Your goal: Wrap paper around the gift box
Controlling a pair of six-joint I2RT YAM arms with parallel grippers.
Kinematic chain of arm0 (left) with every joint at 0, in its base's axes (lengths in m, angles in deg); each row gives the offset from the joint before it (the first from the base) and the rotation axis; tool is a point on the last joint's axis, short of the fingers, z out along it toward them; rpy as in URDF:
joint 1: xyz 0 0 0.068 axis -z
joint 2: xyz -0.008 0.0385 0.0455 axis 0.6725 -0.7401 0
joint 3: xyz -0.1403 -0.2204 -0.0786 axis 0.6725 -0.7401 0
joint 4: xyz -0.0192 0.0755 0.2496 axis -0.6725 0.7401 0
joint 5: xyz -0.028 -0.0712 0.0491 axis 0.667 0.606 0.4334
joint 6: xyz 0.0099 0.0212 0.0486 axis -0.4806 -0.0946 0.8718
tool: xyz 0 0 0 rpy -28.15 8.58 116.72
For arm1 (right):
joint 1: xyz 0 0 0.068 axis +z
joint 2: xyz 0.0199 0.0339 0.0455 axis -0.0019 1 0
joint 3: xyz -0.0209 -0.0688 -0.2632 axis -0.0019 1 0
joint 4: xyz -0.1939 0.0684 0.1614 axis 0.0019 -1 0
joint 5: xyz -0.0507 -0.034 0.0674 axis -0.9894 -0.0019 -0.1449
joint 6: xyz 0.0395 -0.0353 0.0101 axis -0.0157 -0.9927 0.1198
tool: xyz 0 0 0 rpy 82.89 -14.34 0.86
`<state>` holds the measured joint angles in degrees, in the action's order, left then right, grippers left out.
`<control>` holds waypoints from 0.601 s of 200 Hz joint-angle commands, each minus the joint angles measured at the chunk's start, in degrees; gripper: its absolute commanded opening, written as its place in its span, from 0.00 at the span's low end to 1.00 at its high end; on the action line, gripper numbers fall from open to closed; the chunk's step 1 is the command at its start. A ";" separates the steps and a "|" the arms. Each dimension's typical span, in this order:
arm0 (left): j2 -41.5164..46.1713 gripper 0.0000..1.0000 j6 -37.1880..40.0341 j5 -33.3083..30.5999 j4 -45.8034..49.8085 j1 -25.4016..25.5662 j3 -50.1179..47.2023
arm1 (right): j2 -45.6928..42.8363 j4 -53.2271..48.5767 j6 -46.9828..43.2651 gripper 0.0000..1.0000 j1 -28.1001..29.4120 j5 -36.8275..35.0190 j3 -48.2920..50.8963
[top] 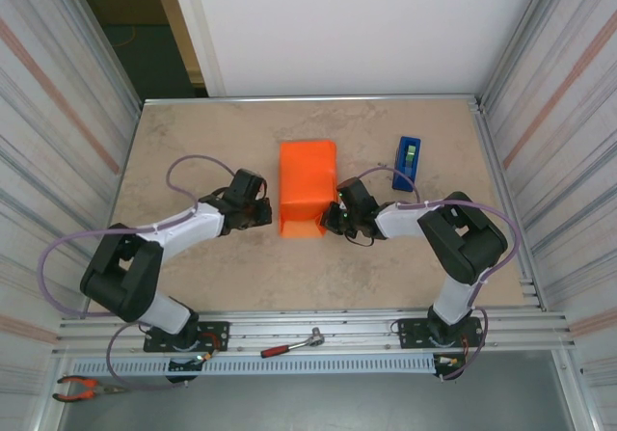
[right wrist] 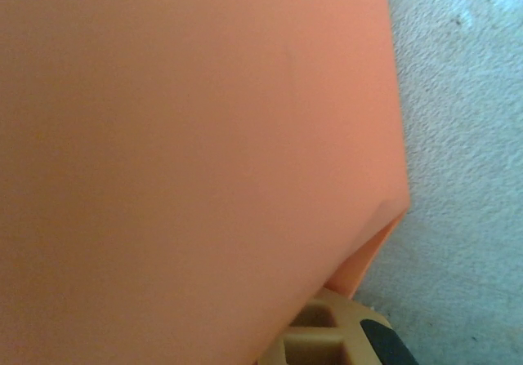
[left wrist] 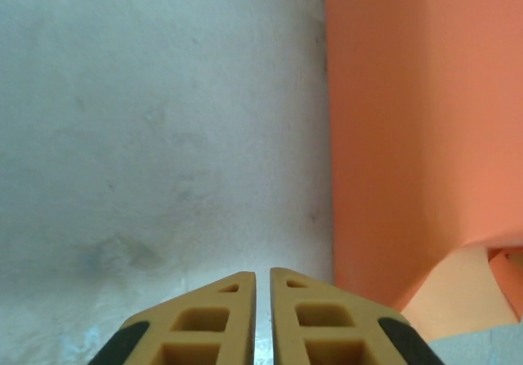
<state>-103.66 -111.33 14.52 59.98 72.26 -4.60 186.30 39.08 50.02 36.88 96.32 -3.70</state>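
The left gripper (left wrist: 262,277) is almost closed and empty, with the paper (left wrist: 409,136) just right of its fingers (left wrist: 214,320). The right gripper (top: 335,221) is closed under the paper's edge, and whether anything is held cannot be told. The loose flap may spring open if it is left unpressed.

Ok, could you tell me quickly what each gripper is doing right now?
Left gripper: shut, holding nothing.
Right gripper: shut, apparently pinching the paper edge.

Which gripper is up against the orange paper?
The right gripper, at the near right corner of the paper, the sheet overlapping its fingers. The left gripper sits beside the paper's left edge, over table, closed on nothing.
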 commanded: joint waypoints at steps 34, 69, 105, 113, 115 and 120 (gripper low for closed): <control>-7.02 0.13 1.01 4.60 -2.06 1.71 0.55 | 1.19 -1.47 -1.36 0.00 -0.43 -0.75 1.92; -8.19 0.13 2.79 7.93 -7.80 4.79 0.39 | 1.49 -1.59 -1.32 0.00 -0.29 -0.55 1.63; -4.15 0.14 1.99 8.45 -14.72 5.75 -3.27 | 1.55 -2.09 -1.40 0.00 -0.21 -0.71 1.48; -3.92 0.15 2.21 8.82 -15.92 5.70 -3.74 | 1.62 -2.22 -1.41 0.00 -0.17 -0.75 1.47; -3.88 0.15 2.25 8.93 -16.17 5.71 -3.90 | 1.62 -2.25 -1.41 0.00 -0.19 -0.72 1.53; -3.88 0.15 2.33 9.22 -17.06 5.69 -4.07 | 1.59 -2.26 -1.41 0.00 -0.17 -0.80 1.55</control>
<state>-109.67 -109.83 21.69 48.61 78.18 -7.02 186.30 39.89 50.02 36.88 96.39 -3.33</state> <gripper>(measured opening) 0.147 0.064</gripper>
